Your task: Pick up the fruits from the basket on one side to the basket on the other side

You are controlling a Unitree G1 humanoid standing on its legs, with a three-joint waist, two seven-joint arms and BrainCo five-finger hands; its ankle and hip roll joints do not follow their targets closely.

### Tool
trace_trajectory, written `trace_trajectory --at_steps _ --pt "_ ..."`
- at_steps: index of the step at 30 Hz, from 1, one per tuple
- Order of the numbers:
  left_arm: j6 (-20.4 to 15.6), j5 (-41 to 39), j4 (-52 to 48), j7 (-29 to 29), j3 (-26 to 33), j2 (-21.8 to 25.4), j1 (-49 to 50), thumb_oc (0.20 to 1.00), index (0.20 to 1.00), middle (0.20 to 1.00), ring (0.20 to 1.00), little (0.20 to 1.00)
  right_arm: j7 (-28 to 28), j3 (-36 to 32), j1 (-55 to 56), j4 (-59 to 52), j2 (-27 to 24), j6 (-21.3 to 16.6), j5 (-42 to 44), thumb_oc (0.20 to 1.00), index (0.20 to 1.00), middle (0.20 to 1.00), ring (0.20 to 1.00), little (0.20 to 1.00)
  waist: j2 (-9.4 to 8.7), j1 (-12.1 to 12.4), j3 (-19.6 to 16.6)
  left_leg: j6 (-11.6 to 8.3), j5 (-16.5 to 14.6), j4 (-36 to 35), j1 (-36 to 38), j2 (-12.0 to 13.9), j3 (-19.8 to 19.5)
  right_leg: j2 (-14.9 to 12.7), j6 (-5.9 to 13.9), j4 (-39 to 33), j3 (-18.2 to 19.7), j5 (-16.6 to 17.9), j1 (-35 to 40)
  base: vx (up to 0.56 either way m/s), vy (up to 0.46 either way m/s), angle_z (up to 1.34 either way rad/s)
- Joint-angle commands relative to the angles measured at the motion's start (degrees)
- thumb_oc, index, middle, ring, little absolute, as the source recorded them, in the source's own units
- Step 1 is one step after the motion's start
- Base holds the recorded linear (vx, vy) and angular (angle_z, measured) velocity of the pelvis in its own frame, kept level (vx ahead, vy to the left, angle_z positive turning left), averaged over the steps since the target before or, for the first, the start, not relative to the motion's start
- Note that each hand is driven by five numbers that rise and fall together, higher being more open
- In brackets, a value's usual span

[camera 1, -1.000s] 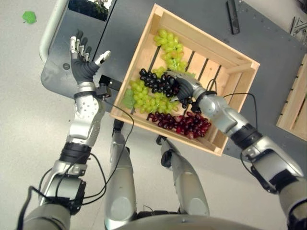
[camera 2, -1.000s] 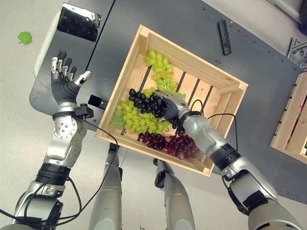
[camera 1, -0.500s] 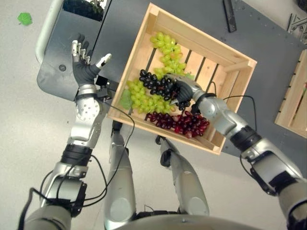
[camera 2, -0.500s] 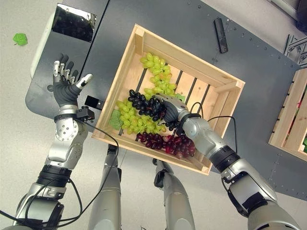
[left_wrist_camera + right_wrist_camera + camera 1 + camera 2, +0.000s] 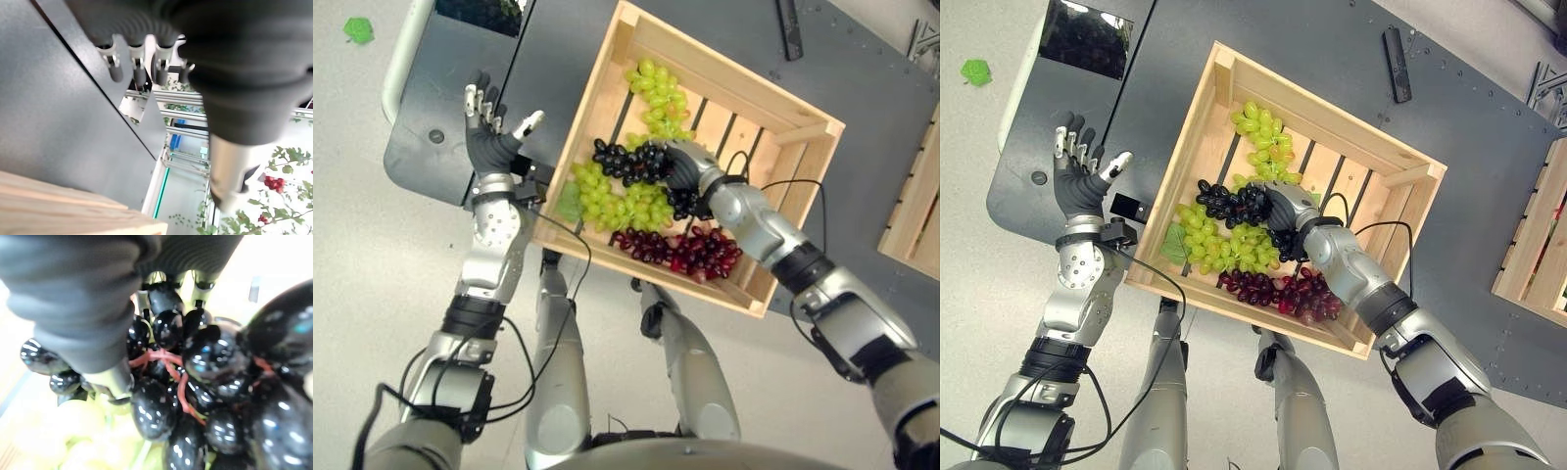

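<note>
A wooden crate on the dark table holds several grape bunches: a pale green one at the far side, another green one near the left wall, a red one at the near side and a black one in the middle. My right hand reaches into the crate, its fingers curled round the black grapes, which press close against the palm. My left hand is held up with straight fingers over the table, left of the crate, holding nothing.
A second wooden crate stands at the right edge of the table. A black bar lies beyond the first crate. A small green object lies on the floor at the far left.
My right hand has tightened on the black grapes. The whole view has shifted a little. The left hand has stayed where it was.
</note>
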Motion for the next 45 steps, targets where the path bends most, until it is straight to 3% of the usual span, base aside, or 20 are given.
trace_trajectory --at_steps 1,8,12,16,20,26,28,36,45 --pt "-2.2 3.1 -5.0 0.7 0.9 1.1 -0.5 1.000 1.000 1.000 1.000 1.000 1.2 3.7 4.0 1.3 2.9 -0.4 0.9 0.200 0.200 0.200 0.200 0.200 -1.72 2.1 0.5 2.31 -0.3 -1.4 0.6 -3.1 0.1 -1.7 6.40 3.9 0.6 -6.9 1.4 0.00 0.000 0.00" --pt "-1.9 3.1 -4.9 0.7 0.7 1.0 -0.6 1.000 1.000 1.000 1.000 1.000 1.2 3.4 3.7 2.0 3.3 0.0 2.2 0.200 0.200 0.200 0.200 0.200 -1.53 2.2 0.5 2.46 -0.3 -1.2 0.1 -3.1 -0.2 -1.8 6.34 4.6 0.5 -7.2 0.8 0.00 0.000 0.00" --pt "-1.8 3.1 -4.6 0.0 0.2 1.0 -1.3 1.000 1.000 1.000 1.000 1.000 4.4 4.0 4.1 3.2 4.7 -0.1 10.5 0.200 0.200 0.200 0.200 0.200 -1.41 2.3 0.5 2.40 0.0 -1.5 0.4 -3.2 -0.2 -1.9 6.26 4.9 0.4 -7.4 0.8 0.00 0.000 0.00" --pt "-2.1 2.6 -4.3 -2.9 -1.4 1.3 -3.1 1.000 1.000 1.000 1.000 1.000 10.9 4.8 5.7 3.4 6.3 -2.1 37.1 0.200 0.200 0.200 0.200 0.200 -0.93 2.9 0.5 2.20 0.6 -2.3 1.5 -3.3 -0.4 -2.1 6.29 4.9 0.1 -7.2 1.6 0.00 0.000 0.00" --pt "-3.8 1.1 -4.1 -6.3 -3.1 2.4 -4.3 1.000 1.000 1.000 1.000 1.000 17.8 7.8 7.1 0.0 4.4 -2.2 59.1 0.200 0.200 0.200 0.200 0.200 -0.18 4.3 0.5 1.90 0.6 -2.4 3.6 -3.6 -0.6 -2.6 6.48 5.1 -0.3 -7.2 4.0 0.00 -0.003 0.01" --pt "-5.5 -1.3 -5.6 -9.2 -2.3 2.4 -2.8 1.000 1.000 1.000 1.000 1.000 20.8 5.2 13.0 -1.9 4.1 -2.1 73.5 0.200 0.200 0.200 0.200 0.200 2.10 5.9 0.5 1.93 0.4 -2.8 7.6 -4.3 -0.6 -3.5 6.86 5.1 -1.0 -7.3 8.4 0.00 -0.011 0.08" --pt "-5.5 -1.3 -5.6 -9.2 -2.3 2.4 -2.7 1.000 1.000 1.000 1.000 1.000 20.8 5.2 13.1 -1.9 4.1 -2.0 73.5 0.200 0.200 0.200 0.200 0.200 2.13 5.9 0.5 1.93 0.4 -2.9 7.7 -4.3 -0.6 -3.5 6.86 5.1 -1.0 -7.3 8.5 0.00 -0.006 0.09" --pt "-5.1 -2.0 -9.1 -12.7 2.3 1.9 4.4 1.000 1.000 1.000 1.000 1.000 22.5 -2.8 24.1 -7.1 4.5 -1.1 83.0 0.200 0.200 0.200 0.200 0.200 5.15 6.8 0.5 1.89 1.4 -6.1 15.2 -4.5 -1.0 -4.2 6.91 3.4 -2.0 -7.4 15.8 -0.01 0.004 0.12" --pt "-4.5 -4.1 -9.9 -16.2 6.3 -0.7 12.0 1.000 1.000 1.000 1.000 1.000 22.6 -11.5 33.0 -12.2 1.9 -0.9 84.8 0.200 0.200 0.200 0.200 0.200 6.82 5.1 -5.1 2.27 0.6 -7.2 19.8 -5.3 -0.9 -5.1 6.96 2.8 -2.6 -8.0 20.5 0.04 0.026 0.07"
